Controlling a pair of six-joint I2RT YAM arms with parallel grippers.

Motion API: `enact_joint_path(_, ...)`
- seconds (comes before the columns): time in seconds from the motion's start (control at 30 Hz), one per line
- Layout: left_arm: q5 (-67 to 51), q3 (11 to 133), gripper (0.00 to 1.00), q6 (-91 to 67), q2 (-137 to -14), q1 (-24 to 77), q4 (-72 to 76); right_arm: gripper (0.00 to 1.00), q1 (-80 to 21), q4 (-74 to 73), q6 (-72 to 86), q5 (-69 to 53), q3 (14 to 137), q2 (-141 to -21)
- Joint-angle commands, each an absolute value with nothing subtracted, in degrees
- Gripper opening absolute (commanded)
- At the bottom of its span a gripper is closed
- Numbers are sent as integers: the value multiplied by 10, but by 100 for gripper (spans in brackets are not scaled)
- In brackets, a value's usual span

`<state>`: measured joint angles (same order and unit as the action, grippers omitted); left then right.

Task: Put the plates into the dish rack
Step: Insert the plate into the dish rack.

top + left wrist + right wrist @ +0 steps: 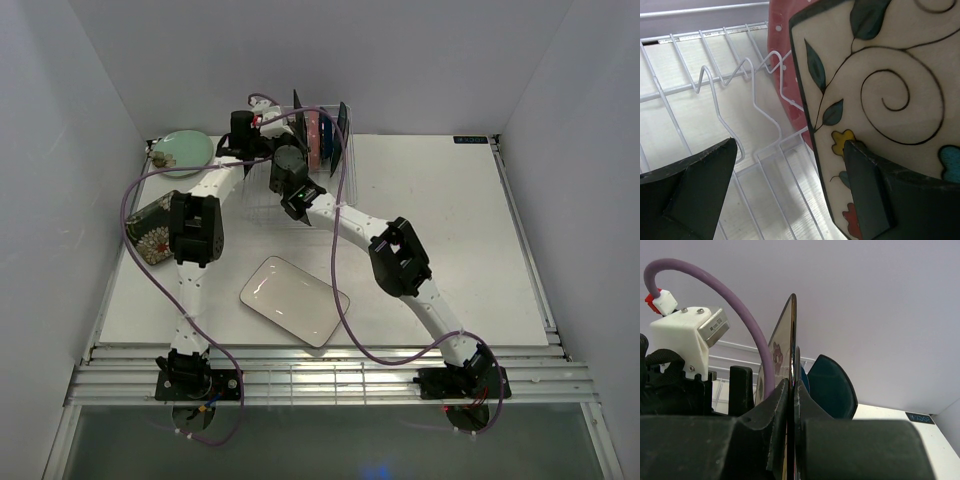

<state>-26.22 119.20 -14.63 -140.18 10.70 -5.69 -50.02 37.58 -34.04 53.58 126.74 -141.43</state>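
Note:
The white wire dish rack (262, 205) stands at the back centre. My right gripper (791, 382) is shut on the near side edge of the patterned square plate (785, 340), holding it upright in the rack (735, 346). In the left wrist view this plate (880, 90) shows leaves and swirls, with the round pink plate (777, 40) behind it. My left gripper (790, 145) is open over the rack wires (715, 80), one finger (865, 190) in front of the plate's face. A teal plate (832, 385) stands further along the rack. The white rectangular plate (294, 300) lies at the front.
The round pale green plate (183, 152) lies at the back left. The dark floral rectangular plate (150, 230) lies at the left edge beside the left arm. Pink (313, 135) and dark plates (343, 125) stand in the rack. Purple cables loop over both arms.

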Motion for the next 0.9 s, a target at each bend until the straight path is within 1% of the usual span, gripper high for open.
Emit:
enact_joint_path(0.0,-279,1229,98,-134,-1395,118,-69,8,-504,547,-366,477,1321,-1398)
enact_joint_path(0.23,-287,1242,98,-133,-1395,120,-83,8,-505,587,-370,468,1277,-1385)
enact_joint_path(0.5,-290,1252,98,-134,-1397,125,-88,8,-513,613,-405,460,1289,-1401)
enact_joint_path(0.7,-289,1302,98,-131,-1435,125,-119,8,-513,660,-439,443,1274,-1411)
enact_joint_path(0.87,-291,1331,98,-134,-1451,125,-131,8,-512,651,-449,435,1297,-1426)
